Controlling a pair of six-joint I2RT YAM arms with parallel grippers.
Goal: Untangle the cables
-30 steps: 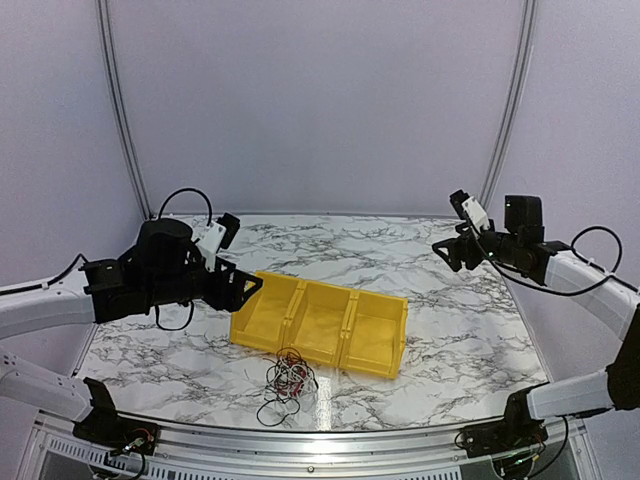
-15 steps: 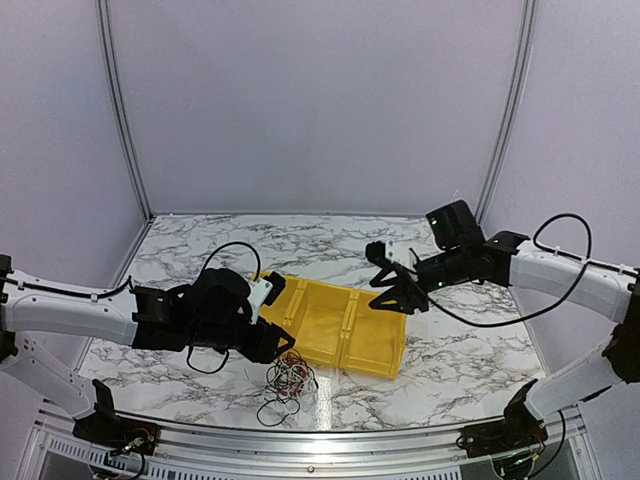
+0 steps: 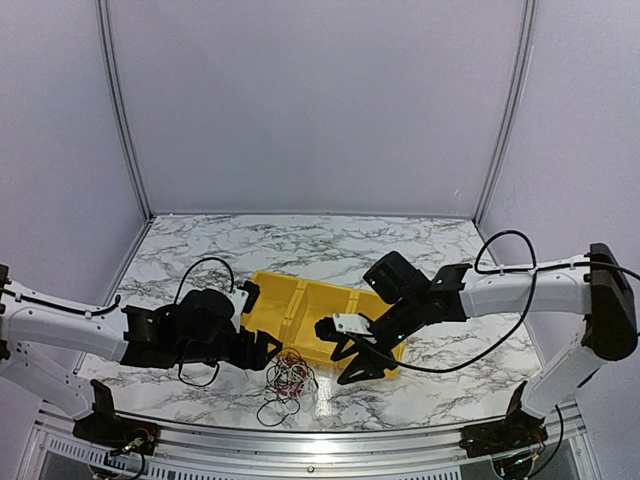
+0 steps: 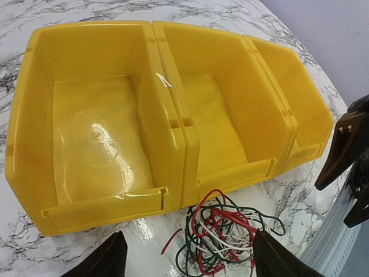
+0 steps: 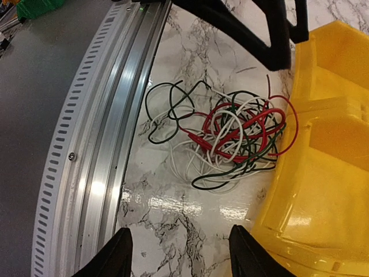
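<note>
The cables (image 3: 288, 380) are a small tangle of thin red, white and dark wires on the marble table, touching the front wall of the yellow three-compartment bin (image 3: 300, 305). My left gripper (image 3: 268, 350) is open and empty, low, just left of the tangle. My right gripper (image 3: 342, 358) is open and empty, low, just right of it. The left wrist view shows the cables (image 4: 222, 236) between my open fingers (image 4: 112, 257), below the bin (image 4: 167, 115). The right wrist view shows the cables (image 5: 230, 135) ahead of my open right gripper (image 5: 180, 231), beside the bin (image 5: 328, 173).
The aluminium rail (image 5: 98, 144) runs along the table's near edge, close to the tangle. The left gripper's black fingers (image 5: 253, 29) show at the top of the right wrist view. The right gripper's fingers (image 4: 346, 150) show at the right of the left wrist view. Purple walls enclose the table.
Both arms have swung in and down to the tangle, the left from the left side and the right from the far right across the bin. The cables and bin have not moved.
</note>
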